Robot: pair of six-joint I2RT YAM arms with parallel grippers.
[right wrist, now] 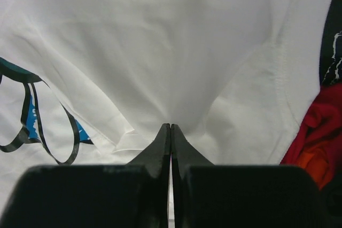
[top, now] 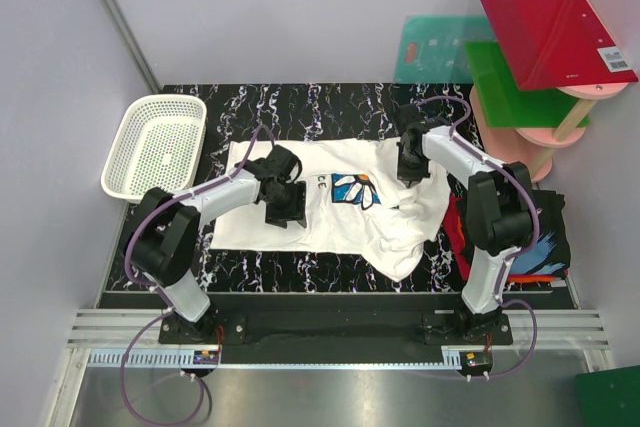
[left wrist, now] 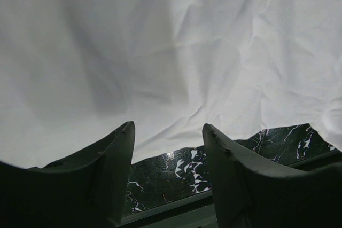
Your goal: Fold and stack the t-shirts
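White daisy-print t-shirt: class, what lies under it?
The white cloth t-shirt with a blue daisy print lies on the black white-veined tabletop, visible along its edges. Anything beneath its middle is covered. A red-orange cloth tee shows beside its right edge.

Bright, even overhead light in the top view. The white t-shirt (top: 330, 222) is almost washed out, with small soft shadows on it beneath the arms. Left wrist view: broad grey shadow over the shirt's left part, left gripper (left wrist: 168, 129) dark and soft-edged. Right wrist view: cloth crisp, right gripper (right wrist: 171, 127) a near-black silhouette.
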